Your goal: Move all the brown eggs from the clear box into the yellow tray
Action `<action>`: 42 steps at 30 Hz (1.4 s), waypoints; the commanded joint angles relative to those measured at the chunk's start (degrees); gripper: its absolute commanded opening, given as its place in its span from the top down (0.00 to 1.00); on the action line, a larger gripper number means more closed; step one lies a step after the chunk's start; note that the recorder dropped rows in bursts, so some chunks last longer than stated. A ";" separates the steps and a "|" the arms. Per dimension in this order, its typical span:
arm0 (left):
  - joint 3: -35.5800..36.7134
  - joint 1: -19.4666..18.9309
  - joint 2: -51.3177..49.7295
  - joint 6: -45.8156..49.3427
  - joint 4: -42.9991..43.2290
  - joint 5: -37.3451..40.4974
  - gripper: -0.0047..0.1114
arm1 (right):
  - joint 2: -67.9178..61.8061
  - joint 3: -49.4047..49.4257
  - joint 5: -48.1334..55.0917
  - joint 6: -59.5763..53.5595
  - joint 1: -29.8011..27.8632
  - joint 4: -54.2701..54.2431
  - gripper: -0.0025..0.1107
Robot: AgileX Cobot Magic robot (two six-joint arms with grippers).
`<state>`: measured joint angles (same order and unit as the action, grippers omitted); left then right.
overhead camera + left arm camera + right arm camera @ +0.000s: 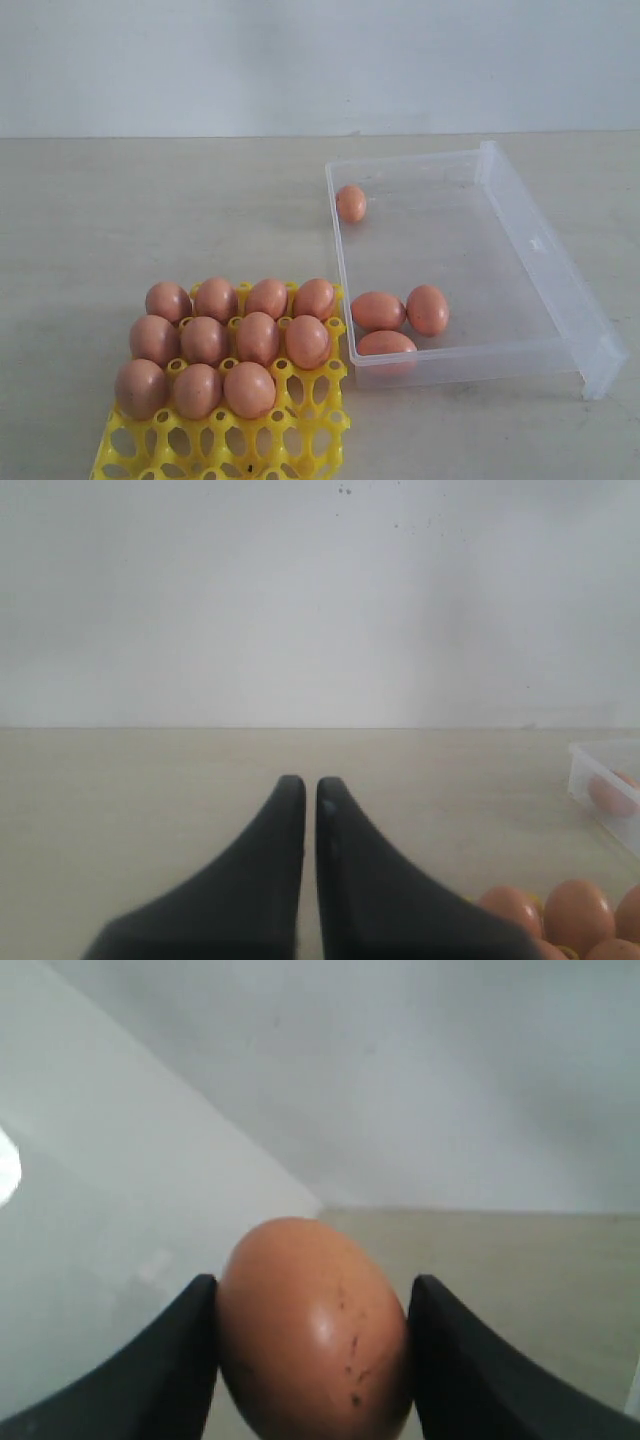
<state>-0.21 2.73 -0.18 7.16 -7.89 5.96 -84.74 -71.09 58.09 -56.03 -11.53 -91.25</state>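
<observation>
The clear box holds one brown egg alone at its far left corner and three eggs bunched near its front left. The yellow tray carries several brown eggs in three rows; its front cups are bare. Neither gripper shows in the exterior view. My right gripper is shut on a brown egg, one black finger on each side. My left gripper is shut and holds nothing, hovering over the table with tray eggs and a corner of the box beside it.
The box's clear flap lies open along its right side. A pale wall stands behind the beige table. The tray sits just left of the box's front corner.
</observation>
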 commanded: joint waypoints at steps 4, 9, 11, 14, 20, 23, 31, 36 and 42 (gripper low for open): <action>0.21 -0.15 0.18 0.17 -0.02 -0.37 0.92 | 0.11 -0.22 10.61 0.49 -0.43 29.05 0.98; 0.21 -0.15 0.18 0.17 -0.02 -0.37 0.92 | 0.11 -0.08 -3.27 11.70 -0.43 51.14 0.98; 0.21 -0.15 0.18 0.17 -0.02 -0.37 0.92 | 0.11 0.48 -9.64 18.19 -0.43 59.73 0.98; 0.21 -0.15 0.18 0.17 -0.02 -0.37 0.92 | 0.07 1.84 -19.21 27.88 -0.43 69.47 0.98; 0.21 -0.15 0.18 0.17 -0.02 -0.37 0.92 | 0.07 2.56 -41.88 37.00 -0.52 73.87 0.98; 0.21 -0.15 0.18 0.17 -0.02 0.11 0.92 | 0.40 2.56 -57.23 37.98 -0.52 67.95 0.98; 0.21 -0.15 0.18 0.17 -0.02 -0.02 0.92 | 0.79 2.56 -72.79 49.88 4.04 74.32 0.98; 0.21 -0.15 0.18 0.17 -0.02 -0.02 0.92 | -0.54 2.35 -87.84 51.76 7.34 80.88 0.98; 0.21 -0.15 0.18 0.17 -0.02 -0.02 0.92 | -0.60 2.35 -91.94 70.62 7.58 86.30 0.98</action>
<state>-0.21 2.73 -0.18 7.16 -7.89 5.96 -85.65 -68.52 -32.12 4.58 -3.99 -9.63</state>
